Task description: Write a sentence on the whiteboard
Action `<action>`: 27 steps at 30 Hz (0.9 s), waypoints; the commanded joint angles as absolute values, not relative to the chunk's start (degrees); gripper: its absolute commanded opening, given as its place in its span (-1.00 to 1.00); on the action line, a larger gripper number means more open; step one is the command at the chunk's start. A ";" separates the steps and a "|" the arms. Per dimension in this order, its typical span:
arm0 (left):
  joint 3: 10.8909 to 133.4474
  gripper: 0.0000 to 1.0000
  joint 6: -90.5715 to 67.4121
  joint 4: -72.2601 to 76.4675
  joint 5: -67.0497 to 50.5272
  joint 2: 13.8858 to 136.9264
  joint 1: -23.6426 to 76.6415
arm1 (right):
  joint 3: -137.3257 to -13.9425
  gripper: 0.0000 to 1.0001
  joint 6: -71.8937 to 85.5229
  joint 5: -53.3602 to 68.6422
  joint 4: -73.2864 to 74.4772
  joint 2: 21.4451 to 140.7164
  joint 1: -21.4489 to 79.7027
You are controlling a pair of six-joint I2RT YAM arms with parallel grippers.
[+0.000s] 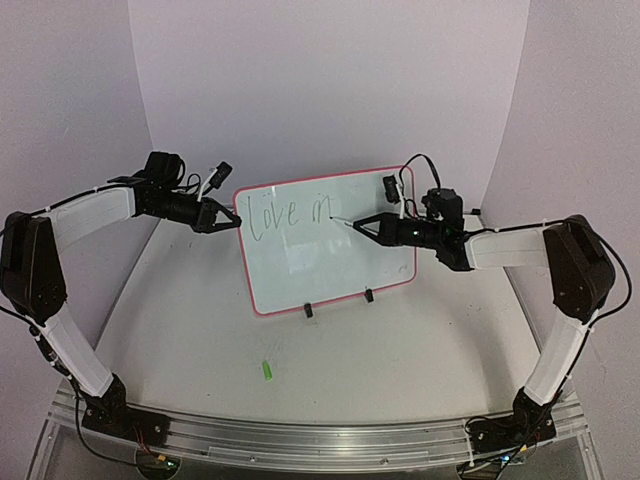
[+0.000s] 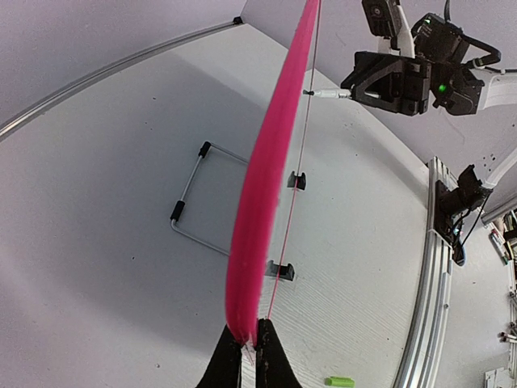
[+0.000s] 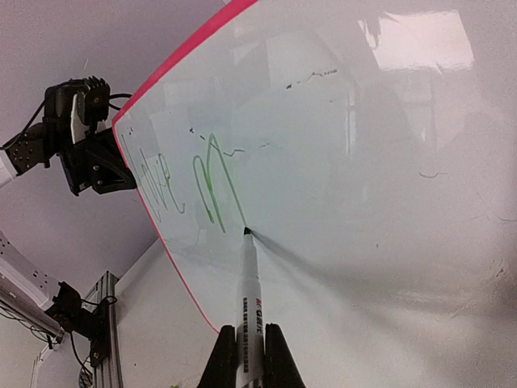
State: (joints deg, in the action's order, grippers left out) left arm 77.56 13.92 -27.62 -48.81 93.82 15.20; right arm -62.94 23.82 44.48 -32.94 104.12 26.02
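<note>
White link covers are seen on the left arm point(image 1: 72, 345) and right arm point(image 1: 556, 352), joined by black joint housings. Black cables point(image 1: 416, 158) are looped above both wrists, and a green light point(image 2: 443, 87) is lit on the right one.

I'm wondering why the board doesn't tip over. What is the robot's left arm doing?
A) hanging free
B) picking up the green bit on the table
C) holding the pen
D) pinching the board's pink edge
D: the left gripper is shut on the pink rim of the whiteboard; the right gripper holds the marker.
</note>
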 commanded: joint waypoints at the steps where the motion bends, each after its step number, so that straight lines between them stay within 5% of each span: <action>1: 78.31 -1.00 15.69 -30.01 -47.64 93.71 15.56 | -62.49 -1.00 23.38 41.69 -31.56 102.27 25.27; 27: 78.35 -1.00 15.74 -30.21 -47.32 93.82 15.56 | -64.89 -1.00 27.48 48.69 -36.39 102.16 22.59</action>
